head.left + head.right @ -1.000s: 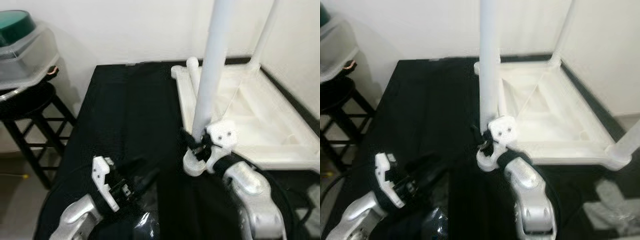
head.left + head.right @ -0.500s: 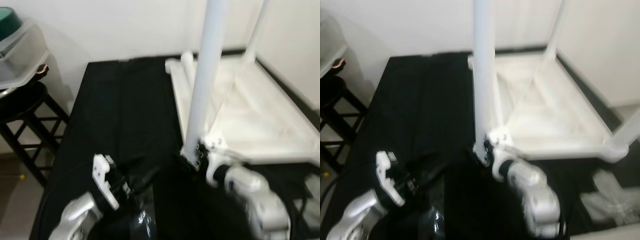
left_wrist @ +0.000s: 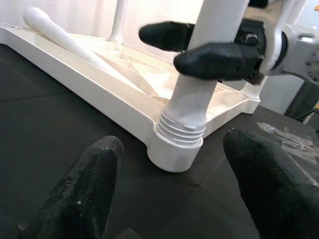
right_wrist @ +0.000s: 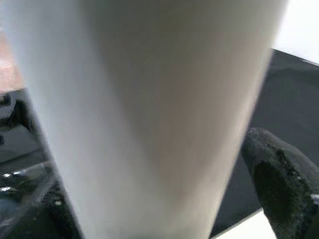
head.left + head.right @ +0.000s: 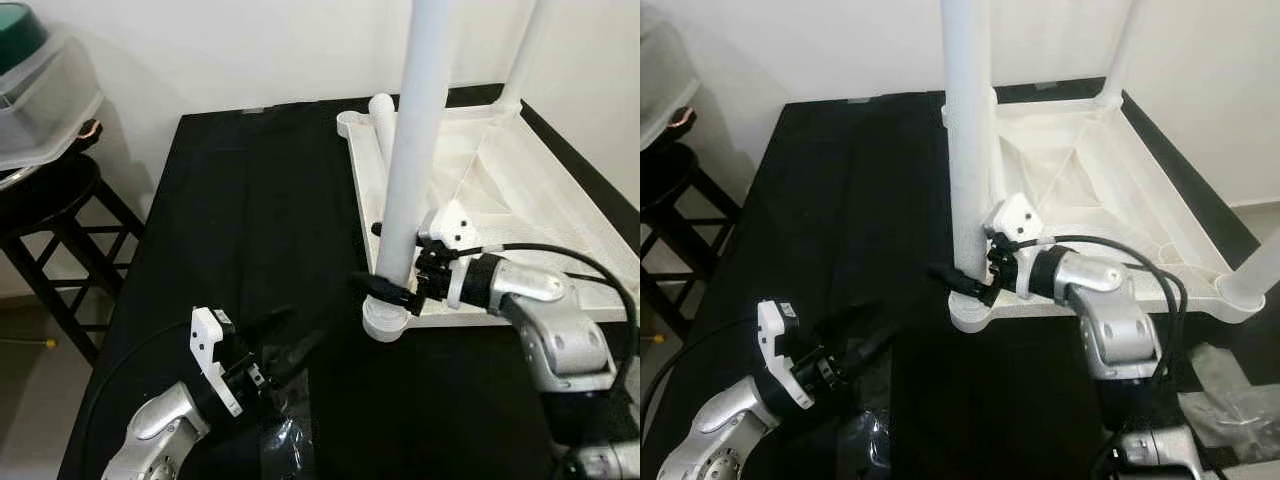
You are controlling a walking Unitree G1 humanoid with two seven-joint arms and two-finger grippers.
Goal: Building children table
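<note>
The white table top [image 5: 530,215] lies upside down on a black cloth. A thick white leg [image 5: 415,130] stands upright in the near-left corner socket [image 5: 385,320]. My right gripper [image 5: 385,260] reaches in from the right and is shut around this leg just above the socket; one finger [image 4: 279,174] shows beside the leg [image 4: 149,99] in the right wrist view. My left gripper [image 5: 298,328] is held open low above the cloth, pointing at the socket [image 3: 174,149] from a short way off. A loose leg [image 5: 383,120] lies along the top's left rim. Thinner legs stand at the far corner [image 5: 520,60] and the right corner [image 5: 1260,270].
A black stool [image 5: 50,200] with a clear plastic bin [image 5: 40,90] on it stands at the left, off the table. A crumpled clear bag [image 5: 290,445] lies by my left wrist, and more plastic [image 5: 1230,400] at the lower right. White walls close the back and right.
The camera has shifted. My right arm has swung from below the leg to its right side, its grip still around the leg's base. The left gripper has stayed put, open.
</note>
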